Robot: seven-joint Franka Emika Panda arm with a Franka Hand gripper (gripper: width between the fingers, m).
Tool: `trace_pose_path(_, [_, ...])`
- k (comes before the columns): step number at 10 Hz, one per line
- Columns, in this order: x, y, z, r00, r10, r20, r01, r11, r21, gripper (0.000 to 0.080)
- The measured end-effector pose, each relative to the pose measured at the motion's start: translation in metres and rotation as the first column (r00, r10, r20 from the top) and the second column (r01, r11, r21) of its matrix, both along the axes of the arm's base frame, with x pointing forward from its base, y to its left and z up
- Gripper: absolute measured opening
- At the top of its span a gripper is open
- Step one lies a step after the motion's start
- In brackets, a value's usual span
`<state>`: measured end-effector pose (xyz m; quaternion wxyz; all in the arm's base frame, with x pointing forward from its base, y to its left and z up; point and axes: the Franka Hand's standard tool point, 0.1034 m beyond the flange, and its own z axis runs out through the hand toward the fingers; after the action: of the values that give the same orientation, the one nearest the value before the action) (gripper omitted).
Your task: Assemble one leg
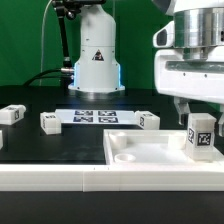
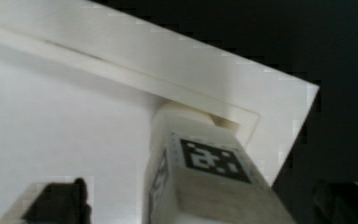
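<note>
A leg (image 1: 200,135), a small white post with a black-and-white tag, stands upright at the near corner of the large white panel (image 1: 140,152) on the exterior view's right. My gripper (image 1: 198,112) hangs just above it, open. In the wrist view the leg (image 2: 211,165) lies between my two dark fingers (image 2: 59,200), with a gap on each side, over the panel's recessed corner (image 2: 194,95). Nothing is held.
Three more tagged legs lie on the black table: one at the far left (image 1: 12,114), one beside it (image 1: 50,121), one behind the panel (image 1: 148,120). The marker board (image 1: 95,116) lies in the middle. The robot base (image 1: 95,60) stands behind.
</note>
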<state>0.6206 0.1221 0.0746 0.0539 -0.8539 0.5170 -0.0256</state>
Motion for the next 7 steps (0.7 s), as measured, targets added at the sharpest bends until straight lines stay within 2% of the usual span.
trace_pose_path(2, [-0.0009,0.0002,-0.0002,0.976,0.219,-0.006,-0.219,0.976,-0.019,0.0647])
trace_pose_path(3, [-0.0006,-0.0003,0.0,0.937,0.349,-0.014,-0.35,0.936,-0.027,0.0649])
trace_pose_path(6, [-0.0015,-0.0028,-0.0021,0.793,0.606,-0.06,-0.608,0.793,-0.038,0.0649])
trace_pose_path(7, [-0.001,-0.0036,-0.0014,0.708,0.701,-0.086,-0.706,0.706,-0.054,0.0649])
